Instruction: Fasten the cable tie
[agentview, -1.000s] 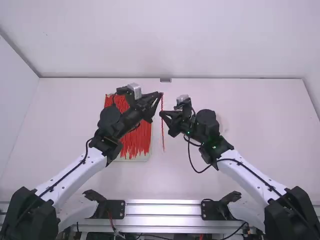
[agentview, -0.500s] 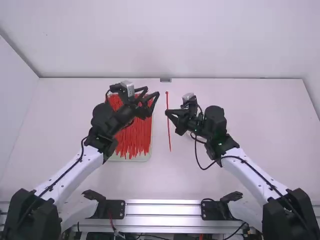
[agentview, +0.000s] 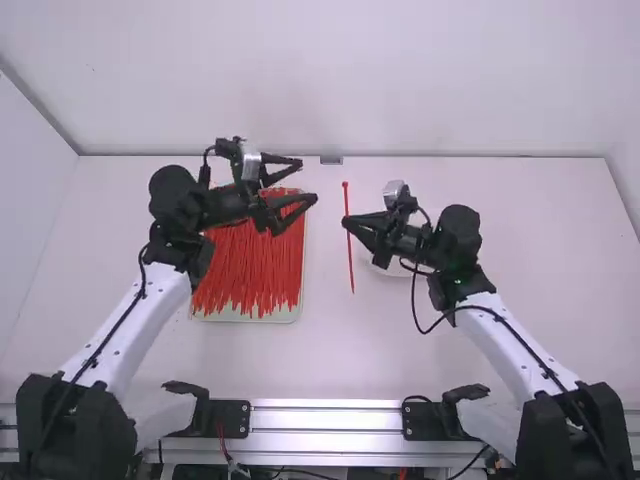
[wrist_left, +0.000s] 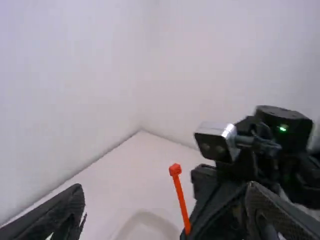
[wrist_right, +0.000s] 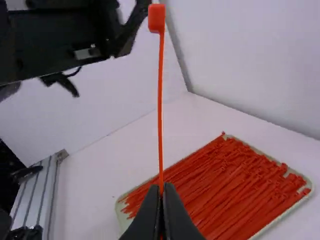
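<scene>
A single red cable tie (agentview: 349, 240) hangs upright in the air right of the tray, its head (wrist_right: 156, 17) on top. My right gripper (agentview: 348, 225) is shut on the strip partway down, and its fingertips (wrist_right: 161, 194) pinch it in the right wrist view. My left gripper (agentview: 308, 180) stands open to the left of the tie, above the tray's far right corner, holding nothing. In the left wrist view its two fingers (wrist_left: 56, 220) are spread wide, with the tie (wrist_left: 179, 197) and the right gripper beyond them.
A pale tray (agentview: 262, 316) heaped with dozens of red cable ties (agentview: 250, 265) lies left of the table's middle, below the left gripper. White walls rise at the table's far and left edges. Bare table stretches to the right of the right arm.
The left gripper has let go of the tie's top, opened and drawn back to the left. The right gripper has carried the tie a little to the right.
</scene>
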